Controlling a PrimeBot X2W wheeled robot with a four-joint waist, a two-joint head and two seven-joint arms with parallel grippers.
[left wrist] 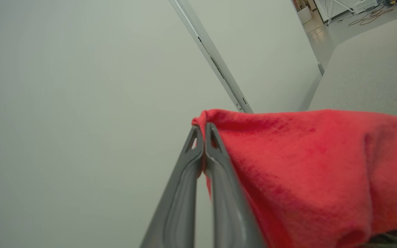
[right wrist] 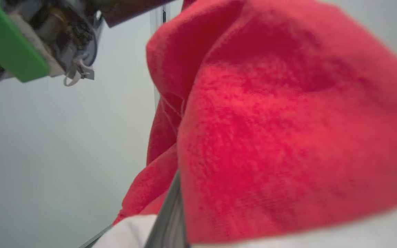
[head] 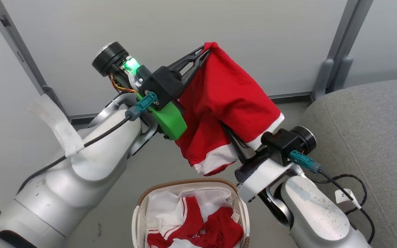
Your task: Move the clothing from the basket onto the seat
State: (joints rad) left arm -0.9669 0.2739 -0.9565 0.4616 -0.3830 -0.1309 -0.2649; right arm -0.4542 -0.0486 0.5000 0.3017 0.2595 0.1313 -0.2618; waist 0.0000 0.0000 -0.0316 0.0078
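Clothing (head: 226, 93) tight in left claw (left wrist: 203, 126), right claw (right wrist: 169, 213) together beneath (head view: basket (head: 184, 182) below)

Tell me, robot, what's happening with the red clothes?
Left gripper and right gripper shut on red garment. Hanging above basket, not yet on seat. Nothing blocking.

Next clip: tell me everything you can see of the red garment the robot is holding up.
The red garment is soft, fleecy-looking bright red fabric with white bands along its lower edges. It hangs in the air above the basket, left of the grey seat, folded and drooping. The left hand pinches its top corner shut. The right hand, fingers mostly buried in cloth, appears shut on it near a white band.
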